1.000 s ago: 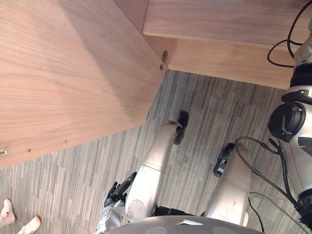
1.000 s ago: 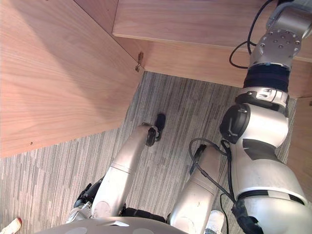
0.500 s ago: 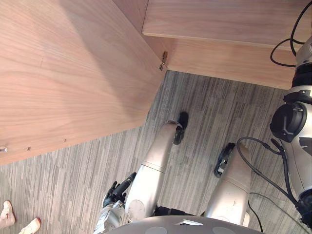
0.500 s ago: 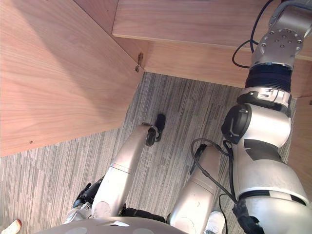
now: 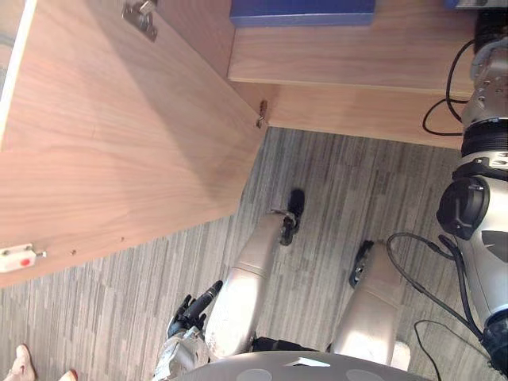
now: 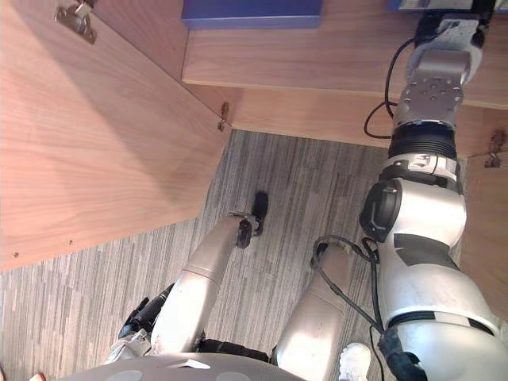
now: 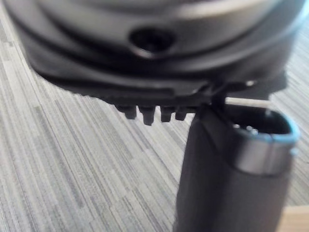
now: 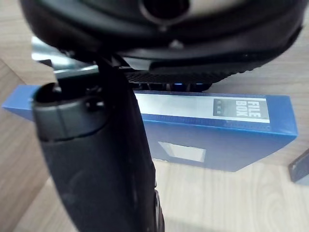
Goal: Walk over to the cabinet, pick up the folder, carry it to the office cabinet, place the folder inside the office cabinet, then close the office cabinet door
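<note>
A blue folder [image 5: 302, 9] lies flat on the wooden shelf [image 5: 341, 55] inside the office cabinet. In the right wrist view the blue folder [image 8: 217, 130] rests on the shelf boards just past my right hand [image 8: 96, 159]. That hand is open, its thumb stands clear, and nothing is between thumb and fingers. My right arm [image 6: 432, 87] stretches up toward the shelf. My left hand [image 5: 190, 313] hangs low beside me over the carpet, open and empty, its fingers [image 7: 145, 113] straight.
The cabinet door [image 5: 119, 143] stands wide open on my left, with a metal hinge [image 5: 139, 16] near its top and a white latch [image 5: 20, 258] at its outer edge. Grey striped carpet [image 5: 349, 182] lies below. A person's shoes [image 5: 24, 365] show at the lower left.
The camera has tilted up, bringing the shelf, the blue folder and the door's upper hinge into view. My right arm reaches farther up toward the shelf. The left hand has not moved.
</note>
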Controlling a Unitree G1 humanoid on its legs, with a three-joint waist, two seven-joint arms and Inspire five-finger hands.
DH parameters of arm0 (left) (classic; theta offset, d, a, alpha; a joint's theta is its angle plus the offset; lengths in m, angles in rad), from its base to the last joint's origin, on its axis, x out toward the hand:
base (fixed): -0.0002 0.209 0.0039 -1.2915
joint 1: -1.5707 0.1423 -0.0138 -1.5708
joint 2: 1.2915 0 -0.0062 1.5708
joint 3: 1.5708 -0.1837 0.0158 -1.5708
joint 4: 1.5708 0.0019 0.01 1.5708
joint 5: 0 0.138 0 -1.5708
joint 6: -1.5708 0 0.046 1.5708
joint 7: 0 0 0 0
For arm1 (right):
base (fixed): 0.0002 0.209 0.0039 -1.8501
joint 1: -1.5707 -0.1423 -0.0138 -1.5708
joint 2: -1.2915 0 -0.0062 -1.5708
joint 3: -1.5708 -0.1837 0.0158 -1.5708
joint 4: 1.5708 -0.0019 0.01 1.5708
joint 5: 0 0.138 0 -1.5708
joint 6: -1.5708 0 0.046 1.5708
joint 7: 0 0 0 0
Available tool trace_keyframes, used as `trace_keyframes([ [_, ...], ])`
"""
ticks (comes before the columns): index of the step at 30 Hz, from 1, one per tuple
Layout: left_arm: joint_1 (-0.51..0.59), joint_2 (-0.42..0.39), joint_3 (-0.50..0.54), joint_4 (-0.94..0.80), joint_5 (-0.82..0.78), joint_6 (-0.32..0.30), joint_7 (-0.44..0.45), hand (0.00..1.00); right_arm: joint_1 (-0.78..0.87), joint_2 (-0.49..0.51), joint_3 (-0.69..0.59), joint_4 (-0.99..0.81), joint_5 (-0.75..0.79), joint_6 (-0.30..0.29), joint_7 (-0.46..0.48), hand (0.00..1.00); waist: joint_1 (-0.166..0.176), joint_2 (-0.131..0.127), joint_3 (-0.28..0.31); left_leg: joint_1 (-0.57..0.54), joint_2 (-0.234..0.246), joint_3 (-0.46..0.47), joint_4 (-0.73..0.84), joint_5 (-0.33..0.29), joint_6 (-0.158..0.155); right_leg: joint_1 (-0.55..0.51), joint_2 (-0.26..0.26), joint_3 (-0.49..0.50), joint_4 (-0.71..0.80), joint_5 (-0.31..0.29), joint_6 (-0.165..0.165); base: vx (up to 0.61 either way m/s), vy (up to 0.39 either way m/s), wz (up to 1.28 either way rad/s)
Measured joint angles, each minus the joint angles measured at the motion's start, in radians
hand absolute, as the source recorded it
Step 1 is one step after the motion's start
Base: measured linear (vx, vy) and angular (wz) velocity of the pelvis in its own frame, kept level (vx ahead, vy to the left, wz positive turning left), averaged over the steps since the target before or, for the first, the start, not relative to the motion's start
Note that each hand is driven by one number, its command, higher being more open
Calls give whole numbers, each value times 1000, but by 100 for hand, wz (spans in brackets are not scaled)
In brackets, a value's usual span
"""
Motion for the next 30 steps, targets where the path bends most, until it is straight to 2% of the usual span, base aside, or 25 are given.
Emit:
trace_keyframes([
  [5, 2, 1, 28, -2, 0, 0, -21, 100, 97, 0, 3, 44, -102, 80, 38, 100, 3, -5, -67, 156, 9, -16, -243, 88, -2, 137, 18, -66, -225, 91, -8, 97, 45, -7],
  [8, 23, 10, 55, -20, 1, 0, -39, 100, 170, 7, 15, 97, -192, 146, 79, 100, 3, -34, -103, 276, 31, -21, -410, 142, -12, 243, 37, -123, -376, 152, -14, 134, -14, -21],
  [10, 33, 23, 64, -21, 1, 1, -46, 100, 221, 7, 6, 103, -231, 165, 99, 100, 0, -46, -126, 322, 35, -31, -471, 162, -20, 286, 43, -149, -424, 166, -14, 120, -23, -2],
  [16, 35, 35, 134, -17, 6, 3, -57, 100, 342, 18, -193, 106, -338, 188, 136, 100, 1, -66, -176, 467, 42, -65, -655, 226, -38, 405, 57, -225, -526, 188, -12, 88, -37, 9],
  [22, 40, 37, 167, -16, 45, 3, -67, 100, 510, 79, -332, 120, -472, 199, 186, 100, -1, -103, -242, 526, 47, -111, -707, 236, -46, 503, 72, -311, -594, 201, -12, 80, -63, 20],
  [23, 41, 37, 173, -13, 51, 6, -76, 100, 536, 91, -346, 127, -557, 211, 207, 100, 1, -111, -247, 541, 47, -117, -709, 236, -46, 528, 75, -324, -606, 201, -13, 17, -49, 16],
  [24, 41, 37, 174, -12, 56, 6, -77, 100, 539, 93, -346, 128, -578, 215, 214, 100, 2, -111, -247, 544, 47, -118, -709, 236, -46, 531, 75, -326, -607, 201, -13, -1, -53, 14],
  [27, 46, 37, 195, -9, 91, 23, -97, 100, 558, 95, -328, 133, -783, 252, 298, 100, 4, -112, -262, 562, 48, -132, -722, 242, -54, 549, 78, -337, -607, 201, -13, -32, -30, 7],
  [30, 60, 41, 208, -9, 127, 23, -116, 100, 582, 95, -289, 137, -874, 269, 374, 100, 6, -115, -277, 569, 49, -139, -722, 246, -56, 559, 81, -343, -608, 201, -14, -62, -26, 6],
])
